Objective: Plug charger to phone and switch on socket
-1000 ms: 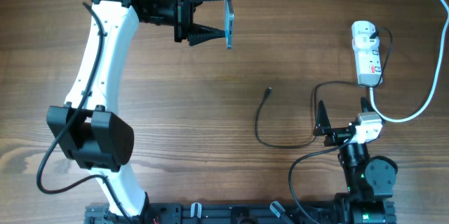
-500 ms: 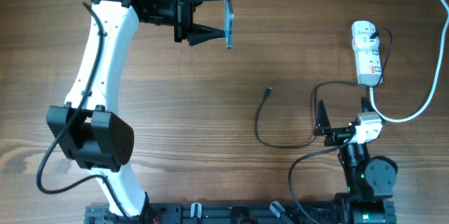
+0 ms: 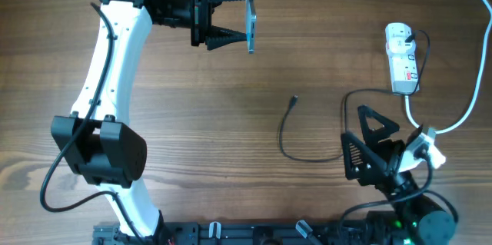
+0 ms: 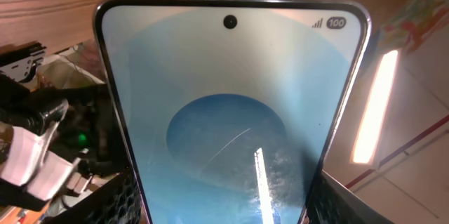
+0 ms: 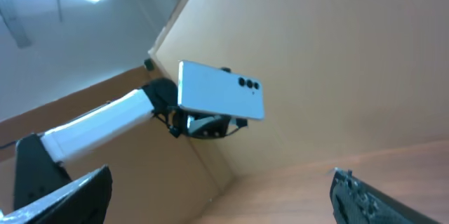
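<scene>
The left fingers (image 3: 229, 39) are clenched on the phone (image 3: 250, 30), holding it on edge clear of the desk (image 3: 231, 137), probably to leave its port reachable. The right fingers (image 3: 355, 157) are spread and empty, high above the charger (image 3: 283, 136), whose tip lies on the desk ahead of them; the socket (image 3: 401, 68) sits off to their side.

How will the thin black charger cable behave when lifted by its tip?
Probably floppy: the charger lies in a loose curve, so it should droop and trail. Likely light, being so thin; its small tip may swivel when pinched.
</scene>
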`<state>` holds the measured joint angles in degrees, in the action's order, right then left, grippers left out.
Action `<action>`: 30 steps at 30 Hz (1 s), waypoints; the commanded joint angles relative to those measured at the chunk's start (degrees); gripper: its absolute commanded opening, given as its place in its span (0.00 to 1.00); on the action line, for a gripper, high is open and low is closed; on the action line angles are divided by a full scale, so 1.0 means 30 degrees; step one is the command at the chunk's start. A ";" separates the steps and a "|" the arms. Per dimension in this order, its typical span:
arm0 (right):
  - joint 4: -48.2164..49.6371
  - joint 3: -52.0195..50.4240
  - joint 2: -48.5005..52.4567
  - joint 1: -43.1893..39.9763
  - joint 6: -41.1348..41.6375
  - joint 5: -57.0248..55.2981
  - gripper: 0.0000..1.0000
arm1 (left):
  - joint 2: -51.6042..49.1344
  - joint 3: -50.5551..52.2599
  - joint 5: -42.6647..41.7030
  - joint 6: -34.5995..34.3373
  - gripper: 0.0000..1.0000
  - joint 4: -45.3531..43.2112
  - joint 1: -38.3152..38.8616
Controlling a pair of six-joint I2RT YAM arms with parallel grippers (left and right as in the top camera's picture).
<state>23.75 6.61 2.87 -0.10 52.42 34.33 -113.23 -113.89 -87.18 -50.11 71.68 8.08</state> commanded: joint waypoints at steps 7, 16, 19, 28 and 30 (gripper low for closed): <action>-2.3212 1.8316 1.5926 -0.0044 -1.2808 0.0634 1.00 | 0.0495 -0.0423 -0.1056 -0.0022 0.64 -0.0029 -0.0124; -2.7372 2.0903 2.1245 0.4291 -1.2677 -0.1996 1.00 | 0.0495 -0.0423 -0.0925 -0.0029 0.64 -0.0036 -0.0124; -3.0592 2.5296 2.1799 0.8772 -0.9981 -1.0091 0.99 | 0.0495 -0.0423 -0.0219 -0.0270 0.64 -0.0036 -0.0124; -3.1663 3.2516 2.4698 1.5839 -0.7227 -1.4586 0.95 | 0.0495 -0.0423 0.3075 -0.1515 0.64 -0.0750 0.0240; -3.0818 3.2516 2.5485 1.5941 -0.6411 -1.4600 0.86 | 0.0495 -0.0423 0.3971 -0.1617 0.64 -0.0750 0.0415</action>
<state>-70.83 103.83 75.72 46.96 29.06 -5.72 -113.25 -113.93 -78.63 -53.91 69.65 8.36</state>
